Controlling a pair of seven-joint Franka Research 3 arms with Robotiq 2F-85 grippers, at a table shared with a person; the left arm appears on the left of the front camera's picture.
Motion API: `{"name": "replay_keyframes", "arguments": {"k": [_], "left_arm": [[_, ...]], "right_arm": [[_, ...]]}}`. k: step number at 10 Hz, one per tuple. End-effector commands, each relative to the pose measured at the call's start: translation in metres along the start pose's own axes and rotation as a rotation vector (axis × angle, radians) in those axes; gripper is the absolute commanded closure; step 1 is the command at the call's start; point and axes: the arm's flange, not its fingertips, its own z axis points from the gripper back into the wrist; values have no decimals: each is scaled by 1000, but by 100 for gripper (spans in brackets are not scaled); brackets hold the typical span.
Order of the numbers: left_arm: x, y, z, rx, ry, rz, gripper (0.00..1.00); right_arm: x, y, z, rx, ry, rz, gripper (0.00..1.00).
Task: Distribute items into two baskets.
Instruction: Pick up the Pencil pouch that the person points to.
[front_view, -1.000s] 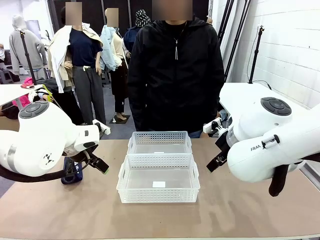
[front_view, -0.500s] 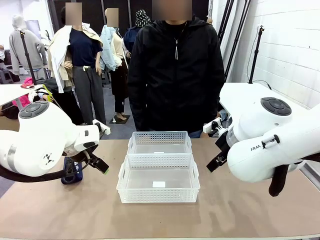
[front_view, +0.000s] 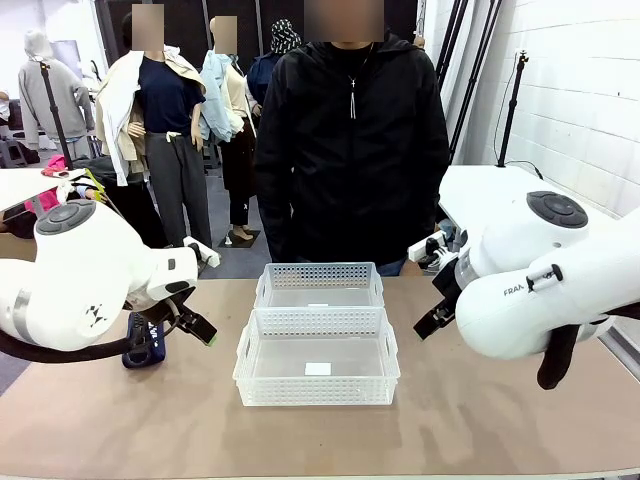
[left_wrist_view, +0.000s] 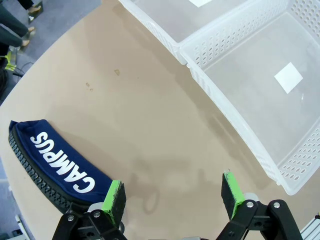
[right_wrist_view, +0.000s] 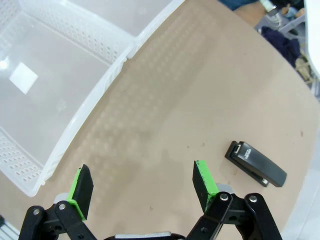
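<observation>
A dark navy fabric pouch (left_wrist_view: 52, 162) with white "CAMPUS" lettering lies flat on the tan table (front_view: 500, 420), on the robot's left side, well apart from the baskets. In the front view a piece of the pouch (front_view: 140, 345) shows under the left arm. A small black stapler (right_wrist_view: 256, 163) lies closed on the table on the robot's right side, also clear of the baskets.

Two matching white mesh-sided baskets sit in the middle of the table, one behind the other, their long sides touching. The near basket (front_view: 316, 388) is closer to the robot and has a small white label on its floor. The far basket (front_view: 320, 274) sits in front of a person in a black jacket (front_view: 350, 140), who stands at the far edge of the table.

The left gripper (left_wrist_view: 173, 190) hangs above bare table with its green-padded fingers spread wide and nothing between them. One pad (left_wrist_view: 116, 195) overlaps the end of the pouch in the left wrist view; whether it touches cannot be told. The right gripper (right_wrist_view: 141, 177) also hangs over bare table, fingers wide apart and holding nothing, between the near basket's corner and the stapler
</observation>
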Motion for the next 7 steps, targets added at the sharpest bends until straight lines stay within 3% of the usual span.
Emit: {"name": "replay_keyframes", "arguments": {"k": [1, 7], "left_arm": [[2, 21, 33, -21, 6, 24, 0], [24, 84, 139, -241, 221, 37, 0]], "right_arm": [[1, -19, 28, 83, -29, -40, 0], [10, -88, 109, 227, 136, -59, 0]]}}
